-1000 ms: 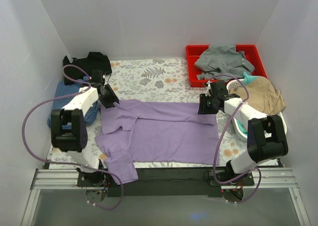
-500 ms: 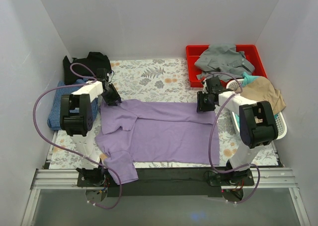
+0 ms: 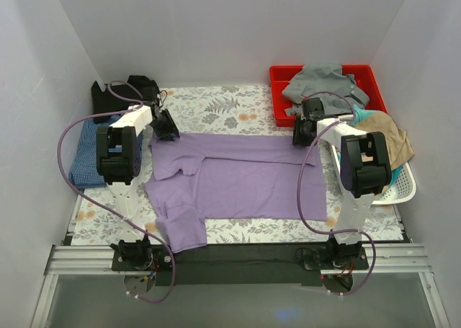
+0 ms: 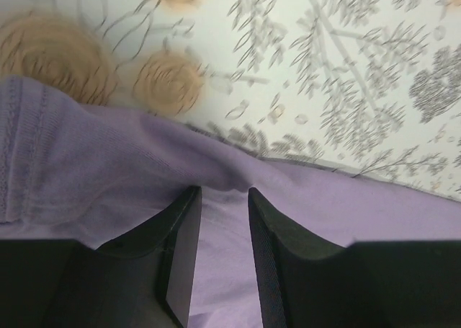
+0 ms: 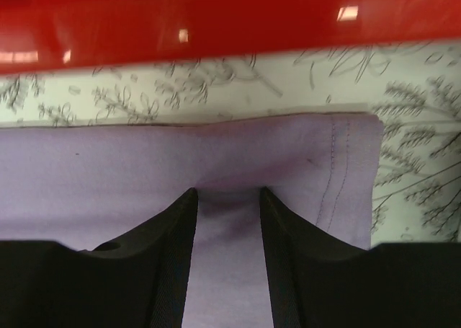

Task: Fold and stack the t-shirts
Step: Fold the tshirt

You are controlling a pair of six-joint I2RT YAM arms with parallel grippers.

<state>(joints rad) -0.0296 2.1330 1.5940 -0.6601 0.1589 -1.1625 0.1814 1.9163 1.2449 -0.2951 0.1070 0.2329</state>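
Observation:
The lilac t-shirt (image 3: 238, 176) lies flat across the middle of the floral mat, one sleeve folded in and the near left part rumpled. My left gripper (image 3: 167, 130) is at its far left corner and my right gripper (image 3: 301, 133) at its far right corner. In the left wrist view the left gripper (image 4: 225, 191) presses on the lilac cloth (image 4: 346, 205) with its fingers parted. In the right wrist view the right gripper (image 5: 227, 192) presses on the cloth near the hemmed edge (image 5: 108, 176) the same way. The black t-shirt (image 3: 133, 90) lies at the far left. The blue checked t-shirt (image 3: 85, 155) lies at the left edge.
A red bin (image 3: 282, 76) holding grey clothes (image 3: 324, 86) stands at the far right, close behind the right gripper, and shows in the right wrist view (image 5: 230, 18). A white basket (image 3: 402, 192) with tan cloth (image 3: 385, 137) sits at the right. White walls enclose the mat.
Both grippers have moved away from the bases toward the far wall, dragging the lilac shirt's far edge with them. The whole shirt has slid farther up the mat.

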